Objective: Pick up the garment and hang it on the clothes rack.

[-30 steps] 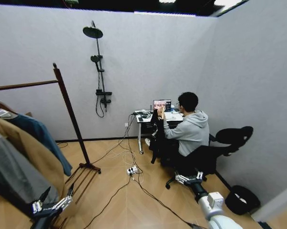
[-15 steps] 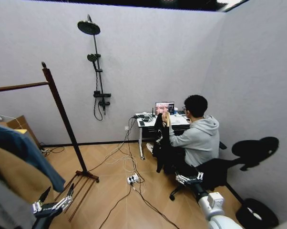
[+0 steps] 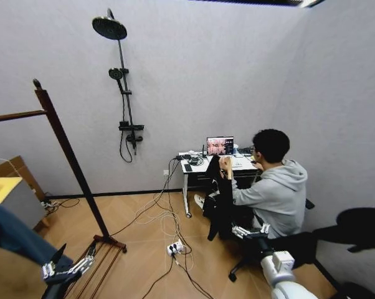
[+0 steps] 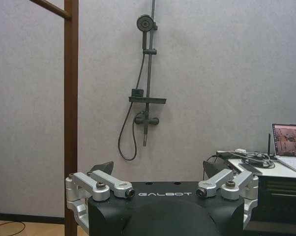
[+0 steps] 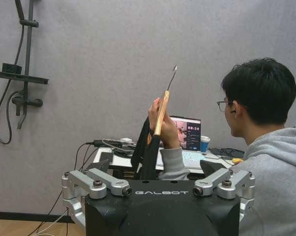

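Since half a second earlier the whole head view had spread outward: the tall dark red-brown wooden clothes rack (image 3: 63, 163) sat nearer the left edge, and the seated person farther right. That was the camera moving forward, not the things.

The black jacket on a light wooden hanger (image 5: 154, 136) was held up by the person's hand (image 5: 162, 132) at the far desk (image 3: 203, 166), well apart from both grippers. It looked soft, light and floppy; the stiff hanger, near its metal hook, was likely the best place to grasp.

The left gripper (image 3: 67, 266) hovered low on the left near the rack's foot, fingers apart and empty. The right gripper (image 3: 248, 232) pointed toward the person, fingers likewise spread. Cables (image 3: 166, 218) crossed the open wooden floor between.
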Controlling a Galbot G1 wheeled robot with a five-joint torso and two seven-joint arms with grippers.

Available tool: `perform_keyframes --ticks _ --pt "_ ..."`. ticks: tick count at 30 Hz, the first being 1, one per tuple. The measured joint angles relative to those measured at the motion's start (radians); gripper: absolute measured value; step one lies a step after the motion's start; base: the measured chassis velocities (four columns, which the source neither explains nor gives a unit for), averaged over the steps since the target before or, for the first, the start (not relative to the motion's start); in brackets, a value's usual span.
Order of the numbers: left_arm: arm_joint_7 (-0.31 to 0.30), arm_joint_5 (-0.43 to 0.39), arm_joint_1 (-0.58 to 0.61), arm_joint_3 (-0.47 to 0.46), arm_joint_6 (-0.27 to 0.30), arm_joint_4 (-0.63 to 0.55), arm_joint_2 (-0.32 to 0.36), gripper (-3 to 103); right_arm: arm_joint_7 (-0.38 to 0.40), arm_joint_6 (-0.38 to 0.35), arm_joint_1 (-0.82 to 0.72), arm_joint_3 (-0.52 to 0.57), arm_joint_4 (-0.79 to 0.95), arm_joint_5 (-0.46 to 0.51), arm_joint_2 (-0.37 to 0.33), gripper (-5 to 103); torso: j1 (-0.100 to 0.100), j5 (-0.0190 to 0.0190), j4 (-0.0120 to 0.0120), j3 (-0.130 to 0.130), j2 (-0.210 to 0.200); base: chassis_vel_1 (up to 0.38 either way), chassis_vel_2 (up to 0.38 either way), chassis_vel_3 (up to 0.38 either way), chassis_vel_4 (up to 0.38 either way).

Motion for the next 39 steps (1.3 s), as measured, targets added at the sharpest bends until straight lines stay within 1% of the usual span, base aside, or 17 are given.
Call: perform_keyframes --ticks 4,5,7,8,10,11,13,16,18,20,22,26,28,29,32,35,39 --pt "0.0 0.0 0.0 0.0 0.0 0.0 0.0 100 -0.002 -0.033 0.037 0.036 -0.007 0.048 -0.03 100 -0.001 0.0 0.0007 0.0 0.0 -0.037 0.062 0.039 -0.033" --pt "0.0 0.0 0.0 0.0 0.0 0.0 0.0 100 -0.022 -0.033 0.074 0.062 -0.044 0.082 -0.058 100 -0.002 0.0 0.0005 0.0 0.0 0.0 0.0 0.0 0.0" --pt "0.0 0.0 0.0 0.0 0.0 0.0 0.0 100 -0.079 -0.008 0.15 0.089 -0.142 0.15 -0.116 100 -0.002 0.0001 0.0003 -0.001 0.001 0.02 -0.03 -0.02 0.03" --pt "0.0 0.0 0.0 0.0 0.0 0.0 0.0 100 -0.079 -0.008 0.15 0.089 -0.142 0.15 -0.116 100 -0.002 0.0001 0.0003 -0.001 0.001 0.04 -0.061 -0.041 0.06" --pt "0.0 0.0 0.0 0.0 0.0 0.0 0.0 100 -0.129 0.033 0.226 0.092 -0.245 0.179 -0.167 100 -0.002 0.0006 0.0003 -0.001 0.001 0.02 -0.022 -0.029 0.03" --pt "0.0 0.0 0.0 0.0 0.0 0.0 0.0 100 -0.129 0.033 0.226 0.092 -0.245 0.179 -0.167 100 -0.002 0.0006 0.0003 -0.001 0.001 0.0 0.0 0.0 0.0" --pt "0.0 0.0 0.0 0.0 0.0 0.0 0.0 100 -0.186 0.07 0.33 0.073 -0.357 0.171 -0.229 100 -0.002 0.0003 0.0006 0.0 0.001 0.0 0.0 0.0 0.0" --pt "0.0 0.0 0.0 0.0 0.0 0.0 0.0 100 -0.199 0.079 0.37 0.056 -0.395 0.171 -0.255 100 -0.002 0.0003 0.0006 0.0 0.001 0.0 0.0 0.0 0.0" --pt "0.0 0.0 0.0 0.0 0.0 0.0 0.0 100 -0.232 0.105 0.462 0.015 -0.48 0.17 -0.326 100 -0.001 0.0 0.0007 0.0 0.0 0.0 0.0 0.0 0.0" --pt "0.0 0.0 0.0 0.0 0.0 0.0 0.0 100 -0.234 0.109 0.48 0.007 -0.497 0.17 -0.338 100 -0.001 -0.0002 0.0006 0.0 0.0 0.0 0.0 0.0 0.0" --pt "0.0 0.0 0.0 0.0 0.0 0.0 0.0 100 -0.235 0.115 0.573 -0.042 -0.588 0.179 -0.389 100 -0.001 0.0002 0.0003 0.0 0.0 0.0 0.0 0.0 0.0" --pt "0.0 0.0 0.0 0.0 0.0 0.0 0.0 100 -0.235 0.126 0.634 -0.071 -0.654 0.195 -0.411 100 -0.001 0.0003 0.0004 0.0 0.0 0.0 0.0 0.0 0.0" --pt "0.0 0.0 0.0 0.0 0.0 0.0 0.0 100 -0.235 0.165 0.72 -0.117 -0.748 0.236 -0.433 100 -0.001 0.0002 0.0003 0.0 0.0 0.0 0.0 0.0 0.0" --pt "0.0 0.0 0.0 0.0 0.0 0.0 0.0 100 -0.235 0.165 0.72 -0.117 -0.748 0.236 -0.433 100 -0.001 0.0002 0.0003 0.0 0.0 0.0 0.0 0.0 0.0" --pt "0.0 0.0 0.0 0.0 0.0 0.0 0.0 100 -0.235 0.244 0.808 -0.176 -0.846 0.277 -0.443 100 -0.001 0.0 0.0006 0.0 0.0 0.0 0.0 0.0 0.0" --pt "0.0 0.0 0.0 0.0 0.0 0.0 0.0 100 -0.235 0.26 0.852 -0.217 -0.902 0.315 -0.442 100 -0.001 0.0001 0.0004 0.0 0.0 0.0 0.0 0.0 0.0" --pt "0.0 0.0 0.0 0.0 0.0 0.0 0.0 100 -0.241 0.273 0.897 -0.26 -0.966 0.312 -0.425 100 -0.001 0.0001 0.0004 0.0 0.0 0.0 0.0 0.0 0.0"
